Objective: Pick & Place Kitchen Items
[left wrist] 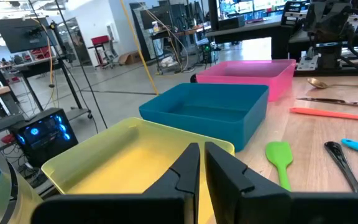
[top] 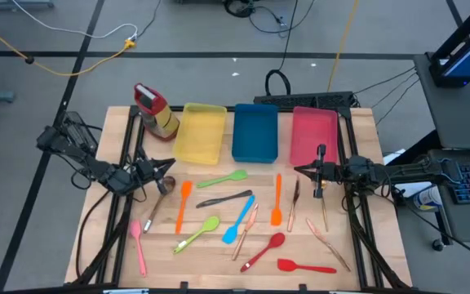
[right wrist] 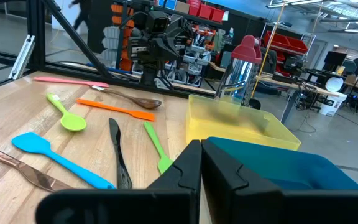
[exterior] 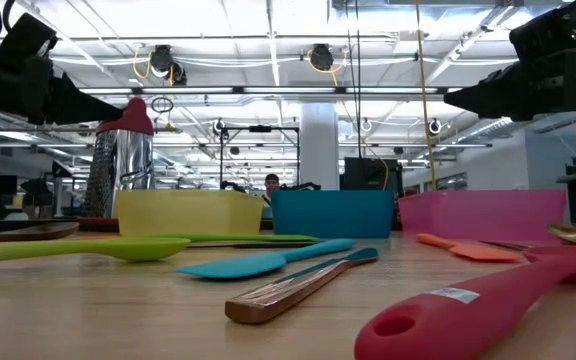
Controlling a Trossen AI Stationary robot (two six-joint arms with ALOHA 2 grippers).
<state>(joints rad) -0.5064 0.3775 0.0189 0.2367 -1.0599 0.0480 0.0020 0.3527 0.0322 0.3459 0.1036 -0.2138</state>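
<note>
Red spoon (exterior: 488,305) — blurred, cut off at the low view's edge.

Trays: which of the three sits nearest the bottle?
The yellow tray, leftmost in the row, right beside the red-capped bottle; the blue tray and pink tray lie farther right.

Yellow tray (top: 199,132), blue tray (top: 254,132), pink tray (top: 313,135); orange spatula (top: 182,205); green spoon (top: 197,233); red spoon (top: 264,251); pale wooden worktop (top: 210,263).
</note>
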